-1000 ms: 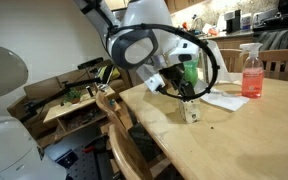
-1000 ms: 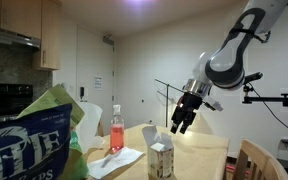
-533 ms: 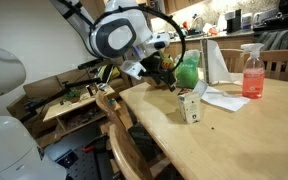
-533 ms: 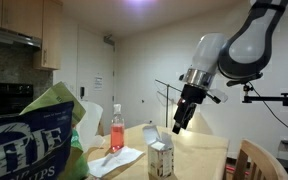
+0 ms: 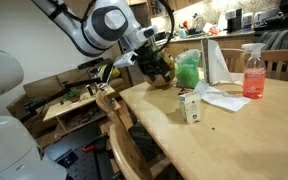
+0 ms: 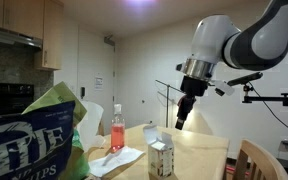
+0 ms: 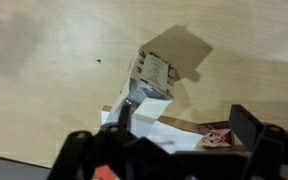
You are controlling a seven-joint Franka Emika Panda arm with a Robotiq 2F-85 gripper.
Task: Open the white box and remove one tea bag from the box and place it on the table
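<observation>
Hovering gripper (image 6: 182, 118) high above table (image 5: 234, 145), arm arching overhead, wrist pointing down. Jaws standing wide apart, gripping nothing. White box (image 5: 191, 107) sitting upright on table beneath me.

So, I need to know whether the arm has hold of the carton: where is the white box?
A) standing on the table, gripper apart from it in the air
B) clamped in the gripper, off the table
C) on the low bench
A: the white box stands on the table, and the open gripper hangs above, apart from it.
</observation>
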